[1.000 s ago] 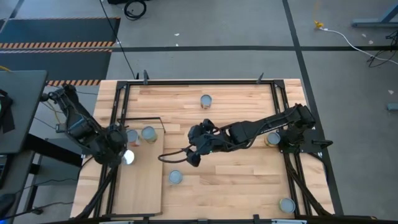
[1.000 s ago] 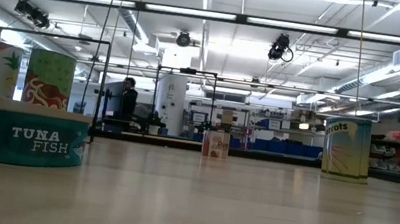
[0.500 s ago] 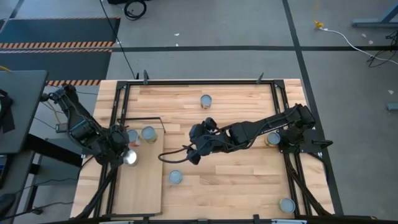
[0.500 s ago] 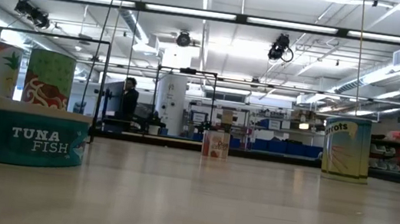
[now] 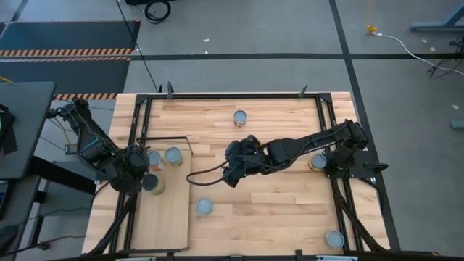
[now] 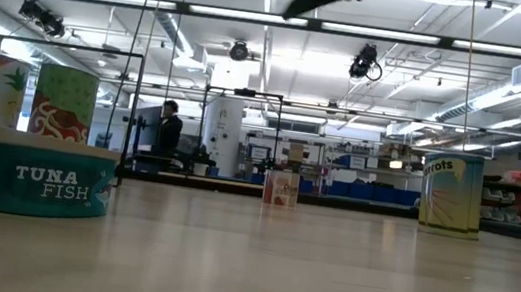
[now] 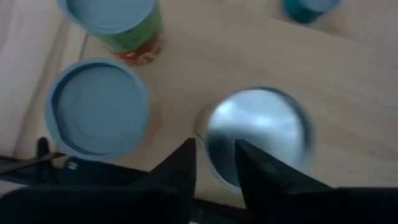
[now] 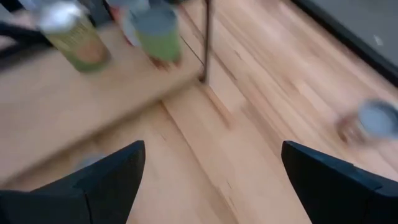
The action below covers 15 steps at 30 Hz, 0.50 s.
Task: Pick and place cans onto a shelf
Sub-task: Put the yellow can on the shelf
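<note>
The shelf (image 5: 168, 217) is a pale board at the table's left with a black wire frame (image 5: 164, 138). Two cans (image 5: 154, 158) (image 5: 172, 155) stand on it. A third can (image 5: 153, 184), silver-topped, stands upright on the board just nearer. My left gripper (image 5: 138, 178) (image 7: 214, 155) is above that can's left side, its fingers a narrow gap apart astride the rim (image 7: 208, 146). My right gripper (image 5: 232, 174) (image 8: 211, 180) is open and empty above mid-table. My left gripper comes at the silver-topped can from above, with one finger (image 7: 186, 165) outside the can's rim and the other (image 7: 249, 165) over its top. I cannot tell whether either finger touches it. The can stands on the shelf.
Loose cans stand on the tabletop: one far centre (image 5: 240, 117), a flat teal tuna can (image 5: 205, 206) (image 6: 46, 181) near the shelf's right edge, one under the right arm (image 5: 317, 162), and one at the near right corner (image 5: 334, 238). A black frame edges the table.
My right gripper has drifted a little toward the table's right and far edges, still open. My left gripper stays over the can on the shelf.
</note>
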Tool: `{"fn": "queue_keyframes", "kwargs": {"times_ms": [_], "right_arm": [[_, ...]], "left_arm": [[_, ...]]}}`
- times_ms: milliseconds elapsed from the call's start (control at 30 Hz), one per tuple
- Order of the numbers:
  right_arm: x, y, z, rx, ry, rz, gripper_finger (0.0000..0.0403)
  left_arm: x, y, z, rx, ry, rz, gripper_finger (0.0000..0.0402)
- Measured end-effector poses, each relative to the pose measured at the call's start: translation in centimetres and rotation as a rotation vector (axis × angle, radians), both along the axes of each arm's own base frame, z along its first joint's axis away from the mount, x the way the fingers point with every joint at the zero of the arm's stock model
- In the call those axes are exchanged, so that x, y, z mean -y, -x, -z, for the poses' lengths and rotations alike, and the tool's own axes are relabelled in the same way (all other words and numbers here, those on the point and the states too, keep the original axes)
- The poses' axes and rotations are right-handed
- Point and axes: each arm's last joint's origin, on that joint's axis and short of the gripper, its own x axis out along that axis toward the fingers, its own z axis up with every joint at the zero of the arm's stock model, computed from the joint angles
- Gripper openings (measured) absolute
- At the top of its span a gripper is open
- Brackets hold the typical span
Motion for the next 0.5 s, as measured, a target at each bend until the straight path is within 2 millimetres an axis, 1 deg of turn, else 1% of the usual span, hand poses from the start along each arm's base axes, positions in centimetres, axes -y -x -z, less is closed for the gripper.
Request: {"fn": "queue_keyframes", "kwargs": {"times_ms": [67, 167, 233, 300, 333, 400, 500], "right_arm": [[0.6, 1.2, -0.2, -0.062, -0.023, 0.060, 0.0381], [1.5, 3.9, -0.6, -0.195, -0.041, 0.181, 0.0372], [2.0, 5.6, -0.7, -0.300, -0.022, 0.248, 0.0363], [2.3, 6.8, -0.5, -0.405, 0.006, 0.284, 0.0353], [2.5, 7.1, -0.3, -0.448, 0.017, 0.289, 0.0350], [3.1, 7.2, 0.9, -0.520, 0.021, 0.283, 0.0345], [4.2, 7.4, 3.5, -0.615, -0.003, 0.261, 0.0338]], "left_arm": [[0.0, 0.0, -1.6, 0.030, 0.052, 0.004, 0.0135], [-0.1, 0.0, -4.7, 0.134, 0.150, 0.002, 0.0145], [-0.1, -0.3, -6.7, 0.278, 0.178, -0.013, 0.0145], [0.0, -0.8, -8.4, 0.462, 0.156, -0.031, 0.0143], [0.0, -1.1, -9.0, 0.544, 0.136, -0.049, 0.0143], [0.0, -1.7, -9.8, 0.667, 0.082, -0.090, 0.0143], [0.0, -3.4, -10.5, 0.781, -0.006, -0.175, 0.0142]]}}
